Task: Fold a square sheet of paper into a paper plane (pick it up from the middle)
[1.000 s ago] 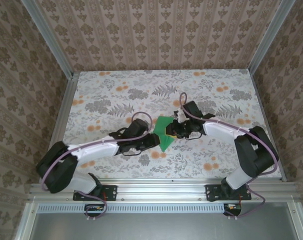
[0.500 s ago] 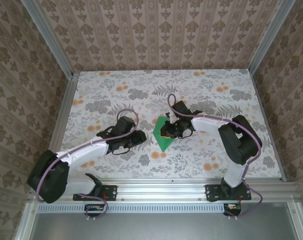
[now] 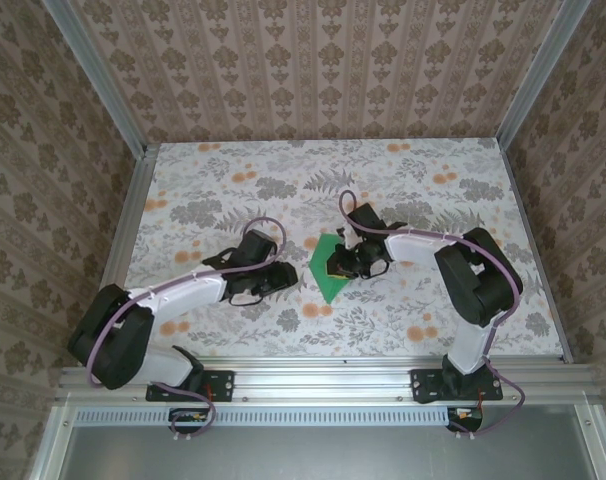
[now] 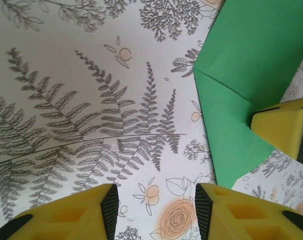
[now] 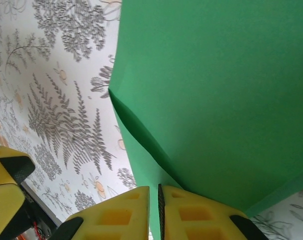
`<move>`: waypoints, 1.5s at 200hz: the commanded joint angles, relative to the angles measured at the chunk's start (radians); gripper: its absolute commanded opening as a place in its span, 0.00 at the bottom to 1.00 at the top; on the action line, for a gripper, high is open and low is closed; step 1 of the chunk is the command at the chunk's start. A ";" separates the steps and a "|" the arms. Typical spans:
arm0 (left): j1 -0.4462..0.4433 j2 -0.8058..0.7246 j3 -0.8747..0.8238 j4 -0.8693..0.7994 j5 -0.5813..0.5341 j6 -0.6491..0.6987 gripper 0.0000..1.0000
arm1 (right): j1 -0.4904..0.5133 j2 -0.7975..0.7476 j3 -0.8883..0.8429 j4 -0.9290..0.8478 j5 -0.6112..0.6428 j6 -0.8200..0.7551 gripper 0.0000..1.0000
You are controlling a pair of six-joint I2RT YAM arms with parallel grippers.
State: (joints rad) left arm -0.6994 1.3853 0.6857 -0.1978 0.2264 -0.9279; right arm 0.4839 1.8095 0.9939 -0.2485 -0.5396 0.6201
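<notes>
The left gripper (image 3: 286, 279) has backed off. A second ago it was right up against the left edge of the sheet of paper (image 3: 325, 280), and now it hangs just beside it over the bare table (image 3: 213, 200), not touching. Its fingers are apart with nothing between them.

The right gripper (image 5: 158, 212) has drawn its fingers in over the same second. Its wrist camera shows the two pads almost together at the paper's folded edge, and the green seems to run into the slit between them, though the contact itself sits at the very bottom of the view. I take it as pressing on the paper.

The sheet lies near the middle of the table between the two arms, already creased. The left wrist view shows a diagonal fold line with a flap laid over, and one of the right gripper's pads resting on top.

My reading is that one fold has just been finished and handed over: the left has released it and the right now holds the paper in place. It is still a broad kite shape, not yet a narrow dart, so several folds remain. The free left hand is well placed to take the near edge for the next one
</notes>
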 commanded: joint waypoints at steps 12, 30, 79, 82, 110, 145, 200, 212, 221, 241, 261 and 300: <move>-0.001 0.035 0.051 -0.012 0.037 0.037 0.47 | -0.047 -0.014 -0.075 0.088 -0.073 0.003 0.15; -0.008 0.054 0.062 -0.005 0.046 0.037 0.47 | -0.071 -0.009 -0.132 0.179 -0.119 0.031 0.15; -0.036 0.142 0.135 -0.006 0.074 0.042 0.50 | -0.135 0.007 -0.290 0.433 -0.212 0.111 0.16; -0.038 0.151 0.142 -0.004 0.075 0.040 0.50 | -0.140 0.009 -0.296 0.448 -0.217 0.118 0.16; -0.053 0.233 0.191 0.010 0.088 0.018 0.50 | -0.165 0.033 -0.348 0.561 -0.258 0.152 0.17; -0.057 0.315 0.215 0.070 0.090 -0.034 0.49 | -0.177 0.048 -0.366 0.596 -0.268 0.156 0.17; -0.063 0.396 0.285 0.107 0.102 -0.037 0.47 | -0.179 0.038 -0.349 0.513 -0.243 0.109 0.17; -0.063 0.411 0.294 0.113 0.106 -0.037 0.47 | -0.180 0.038 -0.350 0.513 -0.243 0.109 0.17; -0.063 0.422 0.302 0.114 0.109 -0.037 0.46 | -0.179 0.038 -0.350 0.512 -0.241 0.109 0.17; -0.063 0.448 0.310 0.135 0.121 -0.045 0.45 | -0.179 0.041 -0.346 0.512 -0.243 0.110 0.17; -0.063 0.471 0.325 0.146 0.128 -0.047 0.42 | -0.179 0.044 -0.345 0.511 -0.244 0.109 0.17; -0.061 0.496 0.346 0.190 0.154 -0.055 0.37 | -0.179 0.045 -0.339 0.497 -0.244 0.102 0.17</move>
State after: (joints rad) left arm -0.7574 1.8416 1.0004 -0.0597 0.3527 -0.9722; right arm 0.3138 1.8191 0.6552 0.3458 -0.8421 0.7517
